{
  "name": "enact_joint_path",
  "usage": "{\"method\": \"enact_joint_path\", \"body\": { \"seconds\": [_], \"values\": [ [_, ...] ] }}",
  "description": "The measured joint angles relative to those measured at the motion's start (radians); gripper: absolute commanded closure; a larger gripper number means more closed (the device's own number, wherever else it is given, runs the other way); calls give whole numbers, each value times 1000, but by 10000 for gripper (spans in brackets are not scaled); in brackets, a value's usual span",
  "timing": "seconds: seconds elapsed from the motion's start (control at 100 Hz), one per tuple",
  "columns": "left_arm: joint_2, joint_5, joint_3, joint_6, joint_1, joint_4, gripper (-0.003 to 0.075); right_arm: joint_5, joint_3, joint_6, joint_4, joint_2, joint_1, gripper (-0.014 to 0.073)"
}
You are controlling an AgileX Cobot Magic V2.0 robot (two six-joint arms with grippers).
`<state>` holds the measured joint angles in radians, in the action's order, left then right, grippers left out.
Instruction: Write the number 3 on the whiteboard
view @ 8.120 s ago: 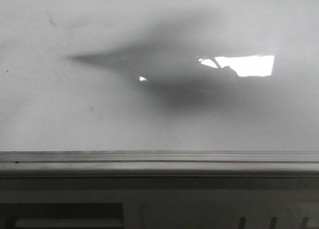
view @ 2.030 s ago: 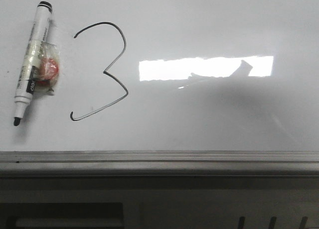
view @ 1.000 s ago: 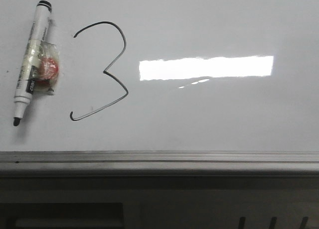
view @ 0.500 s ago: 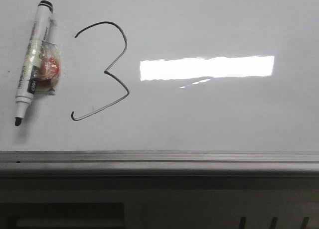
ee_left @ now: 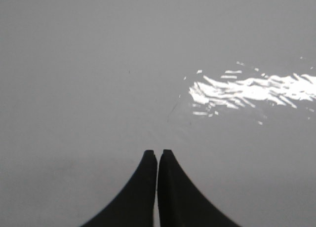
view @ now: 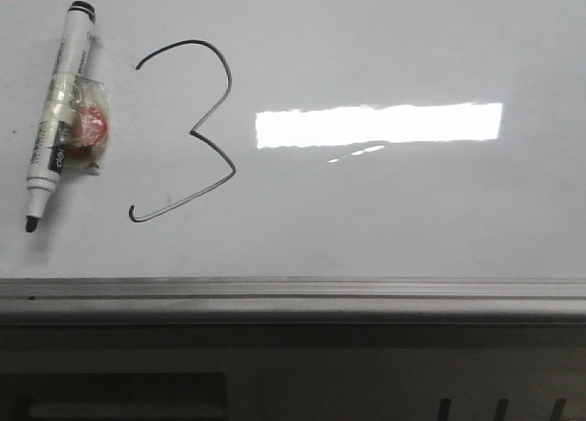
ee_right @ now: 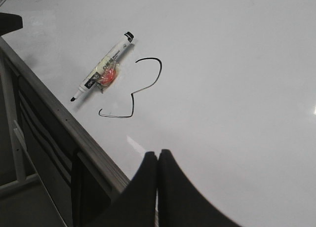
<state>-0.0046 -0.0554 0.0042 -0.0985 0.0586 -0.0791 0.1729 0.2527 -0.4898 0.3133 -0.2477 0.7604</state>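
Observation:
A thin black angular number 3 [view: 197, 133] is drawn on the left part of the glossy whiteboard [view: 394, 220]; it also shows in the right wrist view [ee_right: 138, 86]. An uncapped marker [view: 57, 110] with a red-and-clear wrap taped to it lies flat just left of the 3, tip toward the near rim; it also shows in the right wrist view [ee_right: 102, 66]. My left gripper [ee_left: 157, 152] is shut and empty over bare board. My right gripper [ee_right: 158, 152] is shut and empty above the board's near rim, away from the 3. Neither gripper shows in the front view.
The board's grey metal rim [view: 293, 291] runs along the near edge, with a dark frame below. A bright rectangular light reflection [view: 378, 124] lies right of the 3. The rim also shows in the right wrist view [ee_right: 59, 118].
At the earliest frame the board was blank under an arm's shadow. The 3 and the laid-down marker were there two seconds ago; the arm's reflection and shadow then left. Nothing has moved since.

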Motion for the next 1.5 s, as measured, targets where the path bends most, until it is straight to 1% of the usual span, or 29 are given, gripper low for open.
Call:
{"method": "enact_joint_path", "body": {
  "seconds": [0.14, 0.19, 0.26, 1.5],
  "values": [
    [0, -163, 0, 98, 0, 57, 741, 0, 0, 0, 0, 0, 0, 658],
    [0, -236, 0, 105, 0, 70, 741, 0, 0, 0, 0, 0, 0, 658],
    [0, -279, 0, 114, 0, 79, 741, 0, 0, 0, 0, 0, 0, 658],
    [0, -282, 0, 119, 0, 86, 741, -4, 0, 2, 0, 0, 0, 658]
  ]
}}
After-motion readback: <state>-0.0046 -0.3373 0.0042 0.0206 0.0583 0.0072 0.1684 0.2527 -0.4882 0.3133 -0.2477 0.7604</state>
